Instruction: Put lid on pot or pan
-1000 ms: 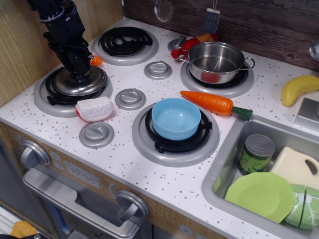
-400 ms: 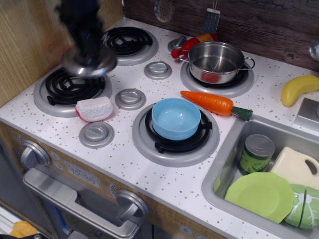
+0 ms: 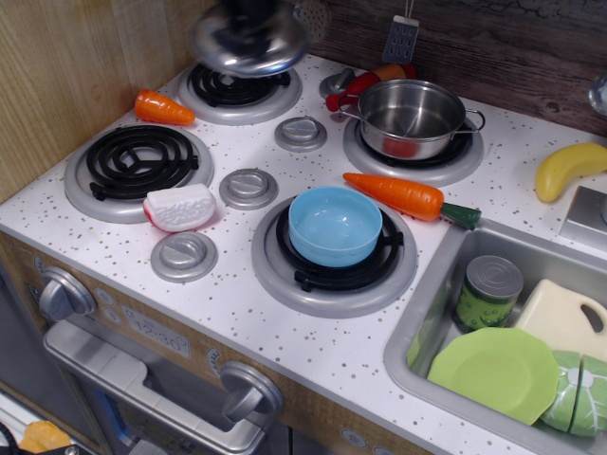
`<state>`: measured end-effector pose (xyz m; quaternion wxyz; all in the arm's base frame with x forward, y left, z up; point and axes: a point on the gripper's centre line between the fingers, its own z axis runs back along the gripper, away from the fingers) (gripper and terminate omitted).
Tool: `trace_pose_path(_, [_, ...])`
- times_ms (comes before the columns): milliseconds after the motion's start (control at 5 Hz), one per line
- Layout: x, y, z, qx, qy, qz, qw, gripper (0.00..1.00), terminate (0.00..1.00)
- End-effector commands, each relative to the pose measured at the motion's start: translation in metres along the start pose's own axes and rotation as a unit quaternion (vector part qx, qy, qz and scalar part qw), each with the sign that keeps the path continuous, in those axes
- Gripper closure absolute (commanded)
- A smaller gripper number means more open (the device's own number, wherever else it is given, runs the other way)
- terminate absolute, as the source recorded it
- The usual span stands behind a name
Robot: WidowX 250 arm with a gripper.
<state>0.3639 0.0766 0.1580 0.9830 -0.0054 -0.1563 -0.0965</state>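
Note:
The shiny steel lid hangs in the air above the back left burner, blurred by motion. My gripper is a dark blur at the top edge right above the lid and holds it by the knob. The steel pot with wire loop handles stands open on the back right burner, to the right of the lid, with nothing inside.
A light blue bowl sits on the front right burner. A carrot lies between bowl and pot; a small carrot lies by the left burners. A white sponge-like toy, stove dials, a banana and a filled sink are around.
The lid has been lifted off the front left burner and carried up and to the right, now over the back left burner. The small carrot has become visible.

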Motion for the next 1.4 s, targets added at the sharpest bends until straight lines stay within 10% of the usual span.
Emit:
trace_pose_path(0, [0.036,-0.027,0.018,0.010,-0.055,-0.010,0.9984,1.00,0.00])
trace_pose_path(1000, [0.088,-0.073,-0.065,-0.003,-0.118,-0.080,0.9898,1.00,0.00])
trace_pose_path(1200, [0.096,-0.070,-0.072,-0.006,-0.127,-0.097,0.9871,1.00,1.00])
